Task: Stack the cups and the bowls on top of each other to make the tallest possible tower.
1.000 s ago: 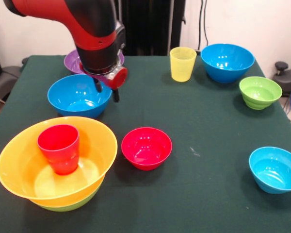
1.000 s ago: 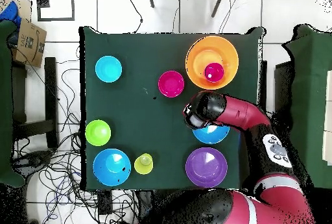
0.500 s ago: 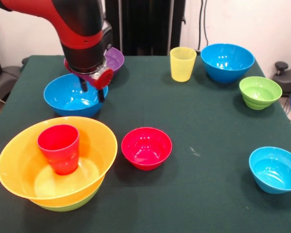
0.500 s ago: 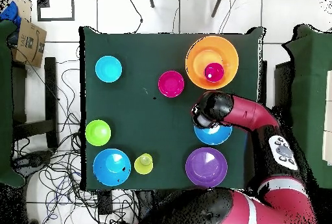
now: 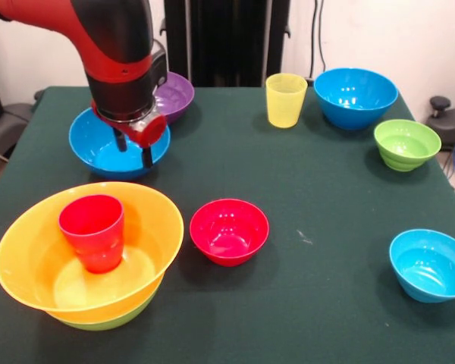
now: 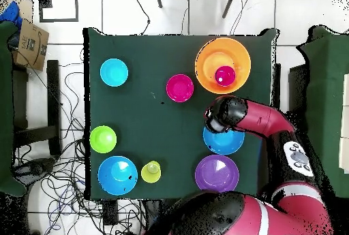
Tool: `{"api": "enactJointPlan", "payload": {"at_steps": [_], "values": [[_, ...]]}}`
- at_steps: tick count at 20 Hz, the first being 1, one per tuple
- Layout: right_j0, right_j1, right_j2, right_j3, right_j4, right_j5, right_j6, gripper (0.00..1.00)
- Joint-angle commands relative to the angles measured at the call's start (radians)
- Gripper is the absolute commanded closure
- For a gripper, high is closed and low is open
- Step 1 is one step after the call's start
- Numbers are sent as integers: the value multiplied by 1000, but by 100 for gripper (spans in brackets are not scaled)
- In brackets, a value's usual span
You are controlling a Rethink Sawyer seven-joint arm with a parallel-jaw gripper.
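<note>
Tower (image 5: 91,258): red cup (image 5: 93,231) inside orange bowl (image 5: 30,258), on a green bowl. End effector (image 5: 133,148) spread apart straddling blue bowl's (image 5: 98,148) rim.

Glossy plastic bowls (image 5: 229,230) on a matt green cloth (image 5: 326,189).

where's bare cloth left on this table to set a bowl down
The widest bare patch lies mid-table, bordered by the red bowl, yellow cup, ribbed green bowl and small blue bowl. The near edge between the orange bowl and small blue bowl is bare too. It is crowded where the tool hangs over the blue bowl beside the purple bowl.
</note>
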Motion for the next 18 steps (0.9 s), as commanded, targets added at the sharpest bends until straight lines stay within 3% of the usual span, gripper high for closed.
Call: {"api": "enactJointPlan", "payload": {"at_steps": [1,8,18], "values": [[-6,113,66,-22,-51,-130,-6,0],[-7,134,71,-31,-42,-156,-17,0],[9,68,57,-26,-18,-29,-33,0]]}}
